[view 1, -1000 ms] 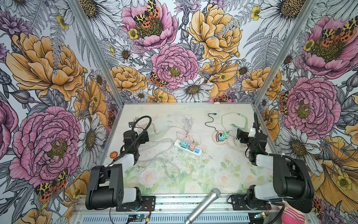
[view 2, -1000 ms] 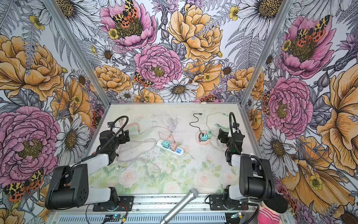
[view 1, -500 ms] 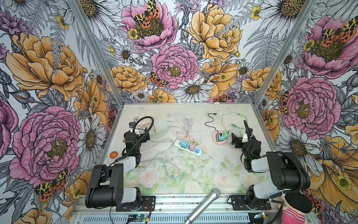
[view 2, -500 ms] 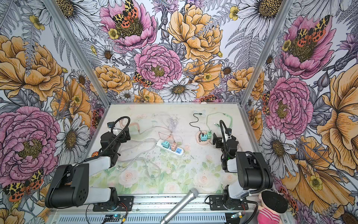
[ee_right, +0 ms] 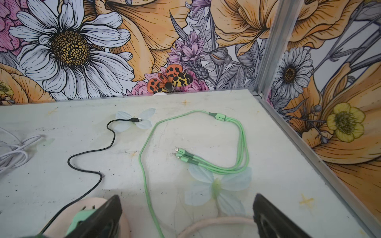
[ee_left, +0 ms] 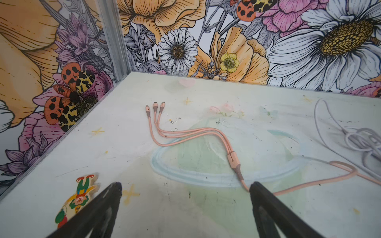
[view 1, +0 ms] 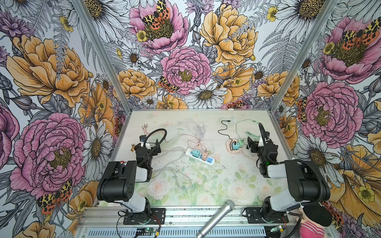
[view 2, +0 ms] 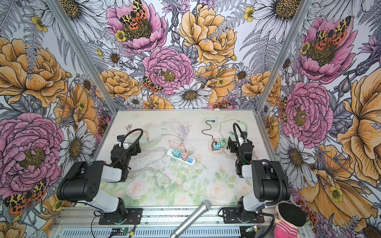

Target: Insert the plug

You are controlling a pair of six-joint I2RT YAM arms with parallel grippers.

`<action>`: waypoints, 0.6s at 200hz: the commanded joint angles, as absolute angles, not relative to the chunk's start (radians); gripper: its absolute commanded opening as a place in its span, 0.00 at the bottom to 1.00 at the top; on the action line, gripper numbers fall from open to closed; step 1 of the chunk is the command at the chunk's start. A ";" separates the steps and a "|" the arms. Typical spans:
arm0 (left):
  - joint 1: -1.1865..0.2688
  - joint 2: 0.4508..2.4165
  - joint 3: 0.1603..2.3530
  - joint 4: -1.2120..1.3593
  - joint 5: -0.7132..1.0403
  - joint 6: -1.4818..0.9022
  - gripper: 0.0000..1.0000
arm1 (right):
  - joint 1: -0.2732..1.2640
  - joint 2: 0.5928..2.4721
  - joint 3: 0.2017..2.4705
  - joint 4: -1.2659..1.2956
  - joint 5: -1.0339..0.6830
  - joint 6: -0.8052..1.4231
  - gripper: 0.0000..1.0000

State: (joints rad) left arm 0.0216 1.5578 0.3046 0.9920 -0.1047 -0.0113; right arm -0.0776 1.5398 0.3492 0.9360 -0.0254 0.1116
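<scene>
A white power strip (view 1: 199, 157) (view 2: 181, 157) lies mid-table, with a teal adapter (view 1: 194, 153) and a pink adapter (view 1: 204, 156) plugged into it. To its right a round pink socket base (view 1: 229, 147) (ee_right: 92, 204) holds a teal adapter and a green adapter (ee_right: 82, 218). My right gripper (view 1: 256, 143) (ee_right: 186, 197) stands open and empty just right of that base, over a green cable (ee_right: 147, 185). My left gripper (view 1: 147, 144) (ee_left: 185, 185) is open and empty at the left, with one fingertip (ee_left: 254, 185) beside the pink three-headed cable (ee_left: 233, 158).
The green cable's three heads (ee_right: 181, 154) and a black cable's end (ee_right: 136, 120) lie toward the back right. A white cable bundle (view 1: 199, 129) sits at back centre. A clown sticker (ee_left: 79, 197) marks the table by the left wall. A microphone (view 1: 218, 218) leans over the front rail.
My right gripper has moved left, closer to the round pink socket base. The left gripper has shifted slightly. Both stay open.
</scene>
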 commanded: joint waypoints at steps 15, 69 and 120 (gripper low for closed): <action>0.007 1.549 0.375 0.941 -0.135 -0.005 0.99 | -0.071 1.536 0.369 0.918 0.002 0.118 1.00; 0.007 1.548 0.374 0.943 -0.134 -0.005 0.99 | -0.071 1.537 0.367 0.922 -0.001 0.119 1.00; 0.006 1.549 0.375 0.943 -0.134 -0.005 0.99 | -0.071 1.537 0.367 0.923 -0.002 0.117 0.99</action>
State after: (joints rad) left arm 0.0151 1.5578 0.3676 0.9394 -0.1169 -0.0105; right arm -0.0776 1.5398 0.3511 0.9119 -0.0109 0.1135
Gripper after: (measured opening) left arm 0.986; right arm 0.995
